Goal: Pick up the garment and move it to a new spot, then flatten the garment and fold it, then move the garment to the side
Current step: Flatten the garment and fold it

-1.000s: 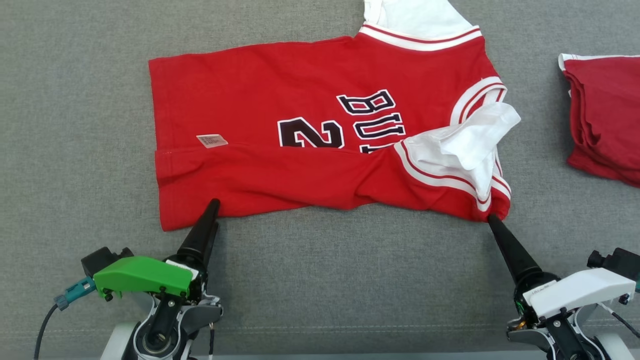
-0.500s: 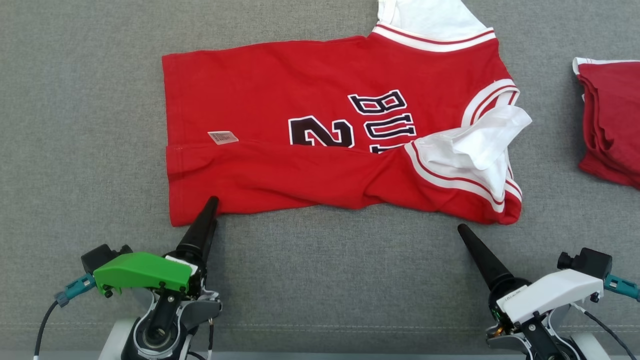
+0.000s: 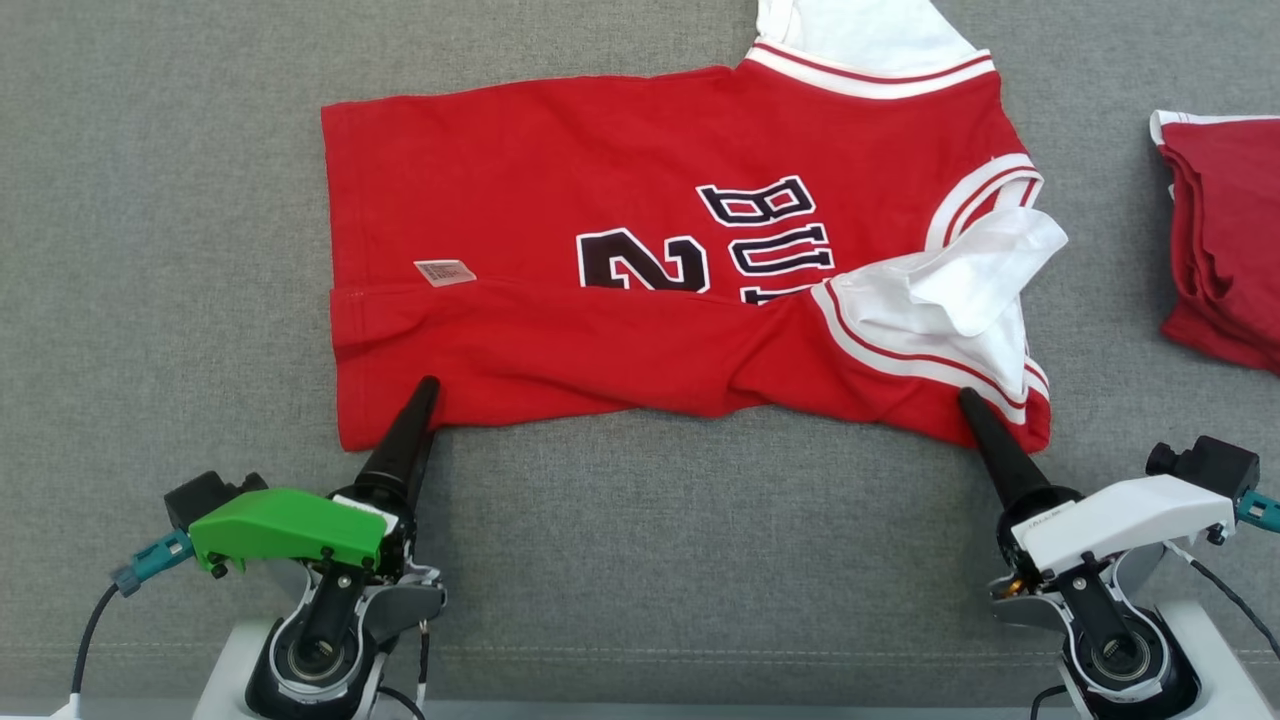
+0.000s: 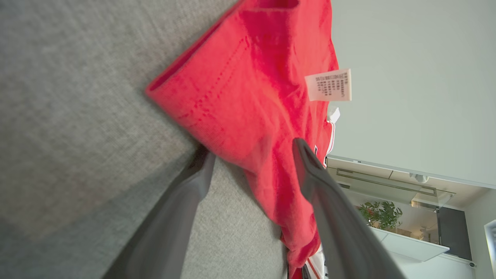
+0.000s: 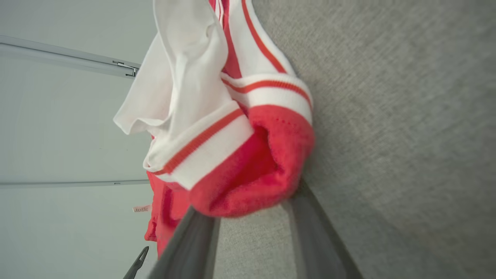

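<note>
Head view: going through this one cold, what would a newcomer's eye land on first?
The bright red jersey with white sleeves and dark lettering, spread mid-frame on the grey surface, its near edge folded over. Then the left claw near its hem corner and the right claw at its sleeve corner. A second red garment lies at the right edge.

We see the jersey (image 3: 640, 180) lying on the tabletop (image 3: 150, 250), its bottom hem to our left and its sleeves to our right. A small label (image 3: 445, 271) sits on it near the hem. Our left end effector (image 3: 425, 390) is at the jersey's near left corner. Our right end effector (image 3: 968, 398) is at the near sleeve. A folded garment (image 3: 1230, 250) lies far off to the right.
</note>
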